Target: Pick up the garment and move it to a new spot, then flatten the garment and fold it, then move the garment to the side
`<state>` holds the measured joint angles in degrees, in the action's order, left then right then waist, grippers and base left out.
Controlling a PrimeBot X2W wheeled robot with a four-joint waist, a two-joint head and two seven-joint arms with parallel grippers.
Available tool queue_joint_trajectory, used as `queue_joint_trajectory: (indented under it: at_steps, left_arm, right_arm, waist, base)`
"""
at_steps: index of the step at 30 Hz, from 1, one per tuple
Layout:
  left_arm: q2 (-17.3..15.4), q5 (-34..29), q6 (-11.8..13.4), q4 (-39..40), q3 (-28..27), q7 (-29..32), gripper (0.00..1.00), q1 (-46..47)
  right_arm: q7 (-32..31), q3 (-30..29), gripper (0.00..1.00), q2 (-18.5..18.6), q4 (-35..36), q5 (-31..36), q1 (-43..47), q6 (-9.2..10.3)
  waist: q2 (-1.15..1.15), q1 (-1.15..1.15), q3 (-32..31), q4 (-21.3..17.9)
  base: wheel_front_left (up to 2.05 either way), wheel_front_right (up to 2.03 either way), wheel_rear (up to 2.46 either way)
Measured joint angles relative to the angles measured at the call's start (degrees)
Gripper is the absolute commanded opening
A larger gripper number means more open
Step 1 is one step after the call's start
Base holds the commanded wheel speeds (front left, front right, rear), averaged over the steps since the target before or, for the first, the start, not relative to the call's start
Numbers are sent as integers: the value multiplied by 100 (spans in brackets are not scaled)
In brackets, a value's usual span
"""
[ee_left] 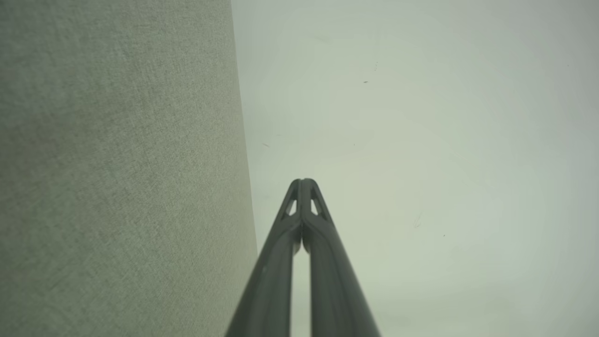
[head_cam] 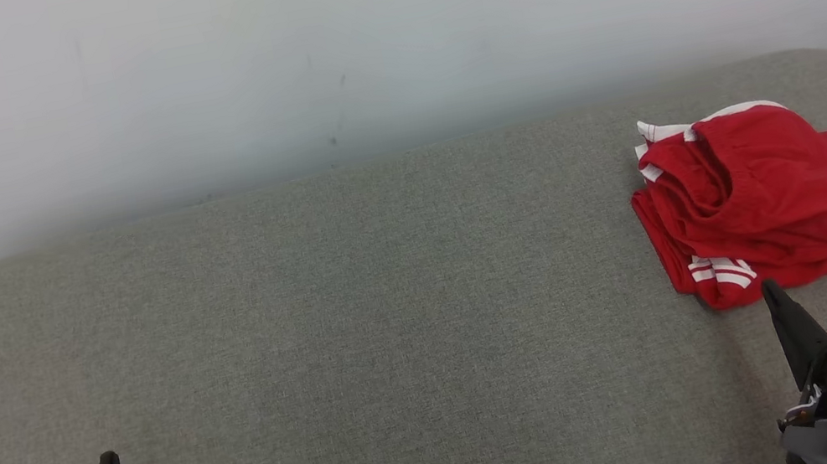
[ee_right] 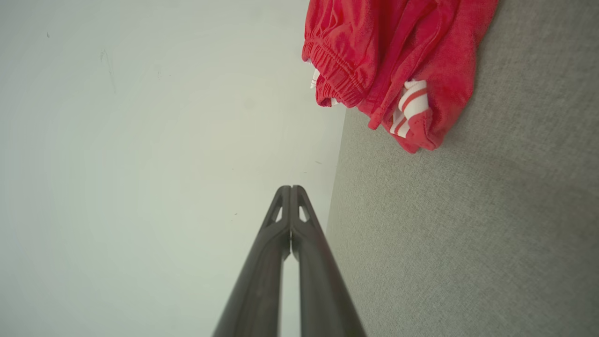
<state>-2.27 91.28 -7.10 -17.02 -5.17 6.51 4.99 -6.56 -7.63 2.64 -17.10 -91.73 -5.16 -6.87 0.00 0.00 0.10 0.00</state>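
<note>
Pale wall (head_cam: 379, 34) backs a wide grey cushioned top (head_cam: 356, 293). Red garment (head_cam: 756, 197) with white stripes lies bunched at the top's far right end, folded over itself, its elastic waistband turned toward the wall. Its true length is hard to read. Right gripper (head_cam: 768, 286), fingers pressed together, points at the garment's near striped corner, just short of it. Left gripper (head_cam: 109, 457) sits well apart, likewise pressed together.

- One red garment (head_cam: 764, 196) with white stripes, at two o'clock in the head view.
- Two dark grippers: the left gripper (head_cam: 108, 460) at seven o'clock, the right gripper (head_cam: 771, 288) at five o'clock.
- Two long fingers (ee_right: 259, 271) on each gripper, four in all.
- One grey fabric surface (head_cam: 394, 312).
- One pale wall (head_cam: 346, 40) at twelve o'clock.
</note>
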Motion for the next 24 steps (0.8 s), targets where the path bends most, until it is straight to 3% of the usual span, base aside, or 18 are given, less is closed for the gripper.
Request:
queue_joint_trajectory:
  at_steps: [24]
  left_arm:
    - [1,2,0,1,1,0,0,0]
  right_arm:
    - [0,1,0,-1,1,0,1,-1]
  waist:
    - [0,0,0,0]
  base:
    - [0,0,0]
